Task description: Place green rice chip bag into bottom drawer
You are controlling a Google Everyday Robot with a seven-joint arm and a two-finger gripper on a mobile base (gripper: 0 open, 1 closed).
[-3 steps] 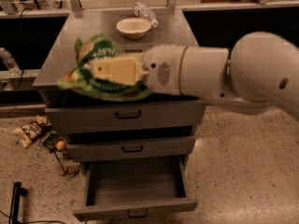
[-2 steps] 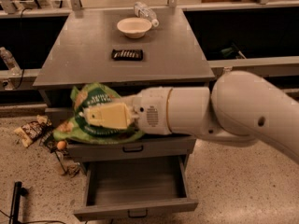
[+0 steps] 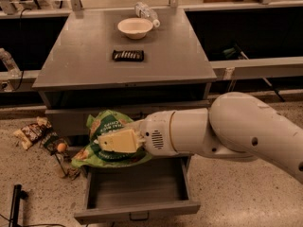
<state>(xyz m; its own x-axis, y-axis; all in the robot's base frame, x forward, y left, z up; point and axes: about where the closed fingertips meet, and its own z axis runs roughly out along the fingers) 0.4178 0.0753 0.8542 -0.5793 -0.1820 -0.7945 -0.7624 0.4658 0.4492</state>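
Table [image 3: 94, 65]: grey, background.
Gripper [image 3: 118, 141]: jaws clamped on green rice chip bag [image 3: 106, 124].
Relation: bag is held above bottom drawer [image 3: 137, 189], rear-left.

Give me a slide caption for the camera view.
Claw holds green bag over the open bottom drawer; bowl and dark bar sit on the cabinet top.

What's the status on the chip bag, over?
Claw shut on green rice chip bag, hanging above the open bottom drawer. Bag not yet inside. Nothing seen in the way.
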